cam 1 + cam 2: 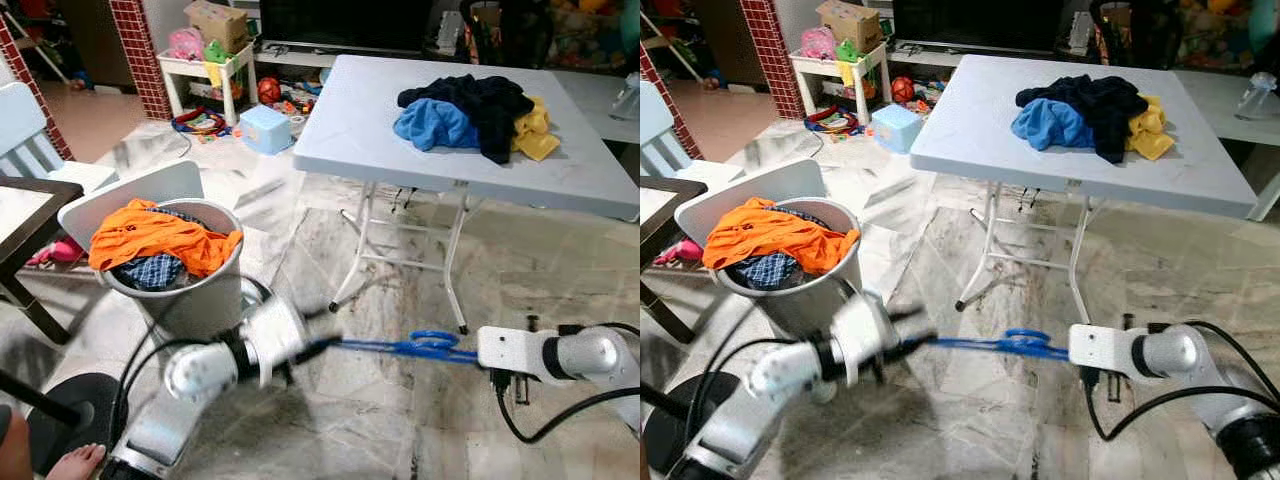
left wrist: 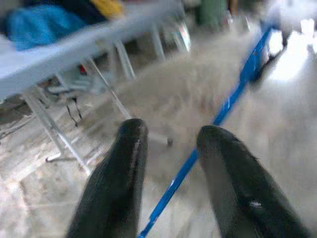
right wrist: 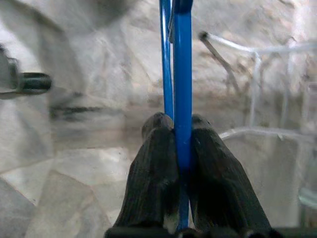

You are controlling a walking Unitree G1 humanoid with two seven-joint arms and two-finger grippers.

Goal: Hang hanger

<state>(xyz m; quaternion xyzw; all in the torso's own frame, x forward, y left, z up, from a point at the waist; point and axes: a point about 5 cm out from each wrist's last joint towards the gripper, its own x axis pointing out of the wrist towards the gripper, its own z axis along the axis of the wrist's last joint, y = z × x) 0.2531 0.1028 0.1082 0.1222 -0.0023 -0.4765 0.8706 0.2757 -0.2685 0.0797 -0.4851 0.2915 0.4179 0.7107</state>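
Two grippers meet low over the marble floor (image 1: 400, 420): right gripper (image 3: 182, 130) clamps a thin blue plastic hanger (image 1: 420, 347), while left gripper (image 2: 171, 144), motion-blurred, has fingers apart around its far end.

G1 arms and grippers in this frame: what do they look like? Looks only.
Both arms are silver-white with rounded joint housings and loose black cables looping beside them. The left gripper has two long, glossy black, tapered fingers. The right gripper has the same black fingers, behind a boxy white wrist block.
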